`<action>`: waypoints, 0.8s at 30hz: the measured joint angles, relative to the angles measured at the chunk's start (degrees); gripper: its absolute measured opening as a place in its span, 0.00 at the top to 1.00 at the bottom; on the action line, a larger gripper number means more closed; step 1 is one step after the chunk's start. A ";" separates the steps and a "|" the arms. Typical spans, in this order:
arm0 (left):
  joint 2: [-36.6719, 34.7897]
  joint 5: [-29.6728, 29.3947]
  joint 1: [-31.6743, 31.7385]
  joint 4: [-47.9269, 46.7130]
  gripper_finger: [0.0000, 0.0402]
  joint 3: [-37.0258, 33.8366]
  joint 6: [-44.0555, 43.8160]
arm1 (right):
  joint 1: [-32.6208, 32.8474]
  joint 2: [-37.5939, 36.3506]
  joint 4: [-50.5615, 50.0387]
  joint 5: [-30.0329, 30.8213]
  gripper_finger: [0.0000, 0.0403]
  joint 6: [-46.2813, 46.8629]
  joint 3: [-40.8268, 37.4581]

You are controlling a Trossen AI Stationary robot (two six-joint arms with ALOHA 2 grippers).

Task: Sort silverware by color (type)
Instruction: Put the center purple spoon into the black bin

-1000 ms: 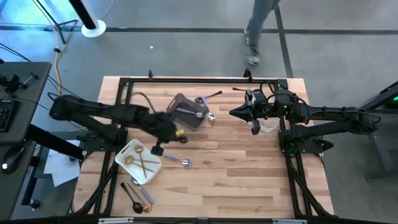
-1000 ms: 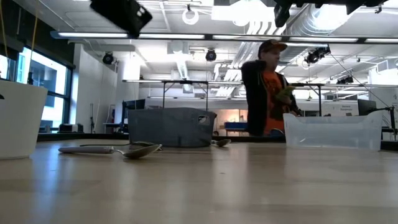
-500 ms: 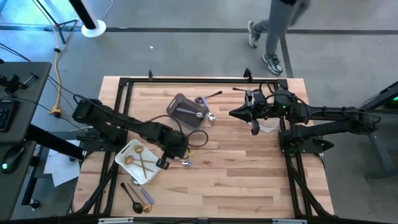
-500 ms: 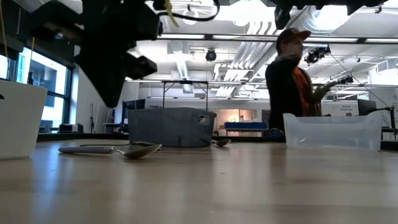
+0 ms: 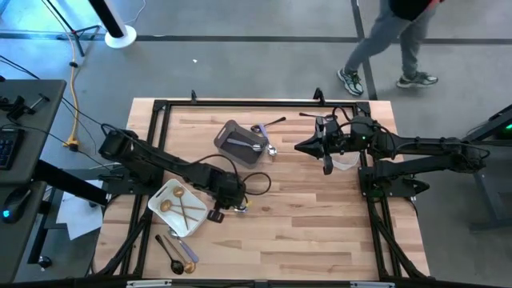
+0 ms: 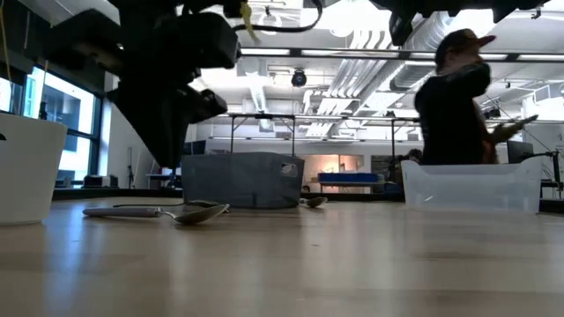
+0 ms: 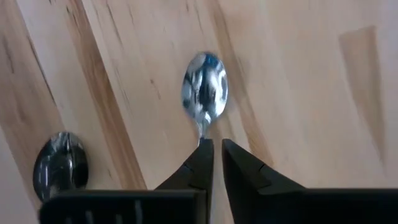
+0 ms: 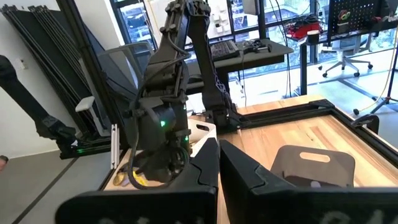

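The left arm reaches low across the worktop (image 5: 304, 216) toward lower centre, its left hand (image 7: 214, 152) tipped down with fingers a narrow slit apart, hovering above a silver spoon without touching it. The right hand (image 5: 301, 146) hovers shut and empty, upper right.

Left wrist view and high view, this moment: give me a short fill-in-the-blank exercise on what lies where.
1. The left gripper points at the ____ of a silver spoon.
2. The gold pieces lie in the ____ tray.
3. The grey bin stands nearer the table's ____ edge.
4. The right gripper hangs over the clear ____.

Missing words: bowl; white; far; tub
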 joint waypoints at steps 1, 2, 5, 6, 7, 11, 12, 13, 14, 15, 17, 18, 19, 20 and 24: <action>0.55 -0.03 0.00 0.62 0.91 0.02 -0.03 | -0.02 0.00 -0.19 -0.02 1.00 0.01 0.00; 0.99 -0.09 -0.01 0.55 0.89 0.02 -0.04 | 0.00 0.00 -0.22 -0.02 1.00 0.02 0.00; 2.58 -0.90 -0.11 1.00 0.83 0.02 0.01 | -0.02 0.00 -0.22 0.00 1.00 0.02 0.00; 2.98 -1.64 -0.15 0.77 0.80 0.02 -0.11 | 0.00 0.00 -0.22 -0.02 1.00 0.02 0.00; 3.34 -2.26 -0.15 0.84 0.78 0.03 -0.51 | -0.02 0.00 -0.24 -0.02 1.00 -0.04 0.00; 4.53 -3.80 -0.20 0.72 0.70 0.07 -2.05 | 0.00 0.00 -0.85 -0.02 1.00 -0.45 0.00; 4.79 -3.85 -0.20 0.89 0.69 0.10 -2.48 | -0.01 0.00 -0.99 -0.02 1.00 -0.46 0.00; 4.97 -3.94 -0.20 0.92 0.67 0.15 -2.56 | -0.01 0.00 -1.08 -0.02 1.00 -0.46 0.00; 5.02 -3.93 -0.20 0.53 0.66 0.10 -2.53 | 0.00 0.00 -1.06 -0.02 1.00 -0.49 0.00; 5.19 -3.91 -0.20 0.56 0.64 0.08 -2.45 | -0.01 0.00 -1.04 -0.02 1.00 -0.58 0.00; 5.69 -3.92 -0.20 1.46 0.63 0.15 -1.83 | -0.02 0.02 -1.08 -0.02 1.00 -0.63 0.00; 5.70 -3.92 -0.20 0.94 0.62 0.11 -1.34 | -0.01 0.02 -1.05 -0.02 1.00 -0.66 0.00; 5.74 -3.92 -0.20 0.95 0.62 0.09 -1.03 | -0.01 0.00 -1.05 -0.02 1.00 -0.66 0.00; 5.97 -3.93 -0.08 1.75 0.61 0.13 -1.02 | -0.01 0.02 -1.09 -0.02 1.00 -0.66 0.00; 6.97 -3.62 0.07 2.43 0.61 0.14 -0.96 | -0.02 0.02 -1.28 -0.02 1.00 -0.66 0.00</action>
